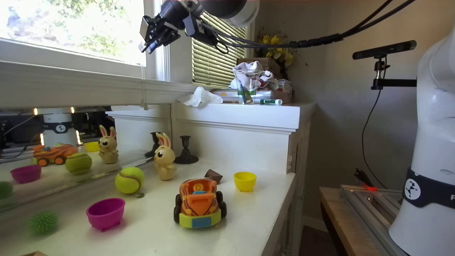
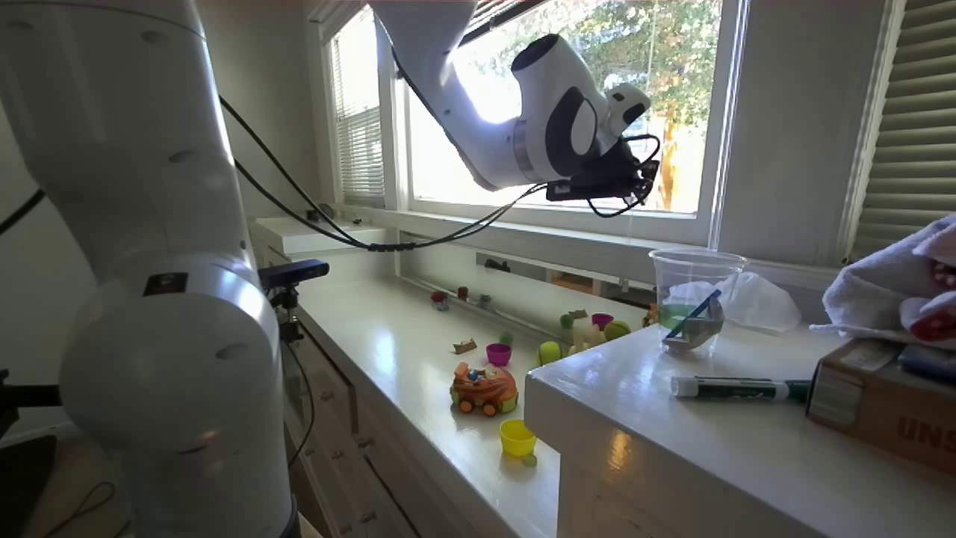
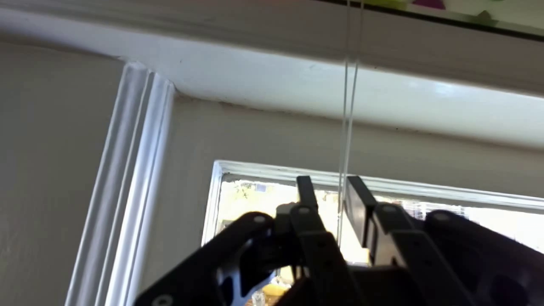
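My gripper [image 3: 329,177] is open in the wrist view, with a gap between its fingers. A thin doubled white cord [image 3: 349,97] hangs down the window and runs through the gap in that view, close to the right fingertip. I cannot tell whether they touch. In an exterior view the gripper [image 1: 147,48] is high in front of the window, tilted down, and the cord [image 1: 143,83] hangs just below it, with a small tassel [image 1: 145,106] at its end. In an exterior view the fingers are mostly hidden behind the wrist [image 2: 616,175].
Below on the white counter are an orange toy car [image 1: 199,202], a yellow cup [image 1: 245,182], a magenta cup [image 1: 106,215], a tennis ball [image 1: 129,180] and a rabbit toy [image 1: 165,160]. A raised shelf holds a clear cup [image 2: 698,299] and a marker [image 2: 736,388].
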`<state>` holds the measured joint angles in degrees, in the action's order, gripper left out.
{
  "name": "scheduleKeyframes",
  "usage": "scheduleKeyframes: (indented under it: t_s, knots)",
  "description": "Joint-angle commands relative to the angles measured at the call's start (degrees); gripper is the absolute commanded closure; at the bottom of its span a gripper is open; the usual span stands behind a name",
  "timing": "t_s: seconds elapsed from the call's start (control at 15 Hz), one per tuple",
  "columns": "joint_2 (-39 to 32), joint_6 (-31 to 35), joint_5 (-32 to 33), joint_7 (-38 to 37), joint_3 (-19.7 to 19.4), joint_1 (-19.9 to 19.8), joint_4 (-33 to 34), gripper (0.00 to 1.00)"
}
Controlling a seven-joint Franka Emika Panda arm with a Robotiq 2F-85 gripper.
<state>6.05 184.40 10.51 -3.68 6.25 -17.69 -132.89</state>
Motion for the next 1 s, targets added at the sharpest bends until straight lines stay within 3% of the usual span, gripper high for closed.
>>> scheduleKeyframes:
  t_s: [0.0, 0.47, 0.53, 0.93]
  knots:
    - [-1.01, 1.50, 1.73, -0.94, 1.82, -1.93, 1.08, 0.99]
    - [-0.92, 1.58, 1.50, -0.61, 3.49, -3.08, 0.85, 1.00]
    - [-0.85, 1.33, 1.42, -0.67, 3.67, -3.16, 0.87, 0.80]
    - [-1.27, 1.59, 1.32, -0.51, 4.40, -3.91, 1.58, 0.38]
